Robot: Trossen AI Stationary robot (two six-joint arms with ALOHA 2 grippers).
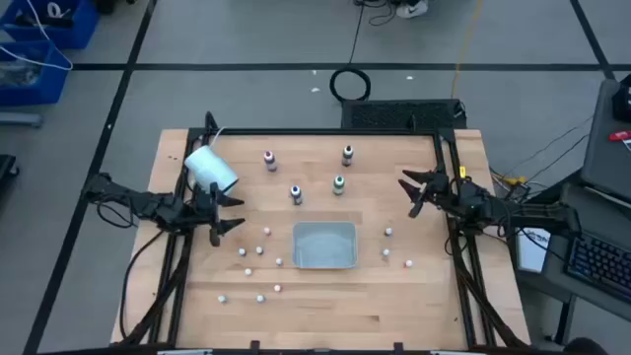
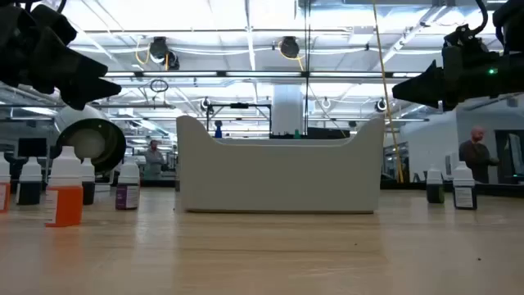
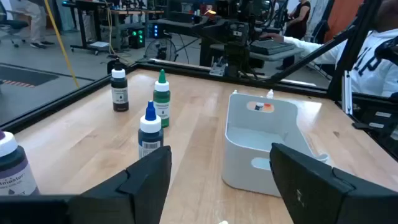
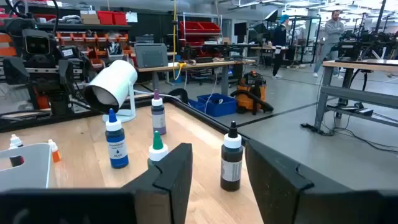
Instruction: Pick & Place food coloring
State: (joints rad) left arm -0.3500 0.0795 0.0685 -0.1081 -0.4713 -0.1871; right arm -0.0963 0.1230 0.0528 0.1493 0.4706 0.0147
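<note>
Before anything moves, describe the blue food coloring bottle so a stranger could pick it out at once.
Start at the pale tray near the middle of the wooden table. Four small bottles stand just beyond it, away from the table's front edge; the blue food coloring bottle is the near-left one, toward the tipped white cup. Its blue cap sets it apart from the green bottle beside it.

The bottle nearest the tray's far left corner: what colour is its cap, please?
Blue cap on the bottle, clearest in the left wrist view.
</note>
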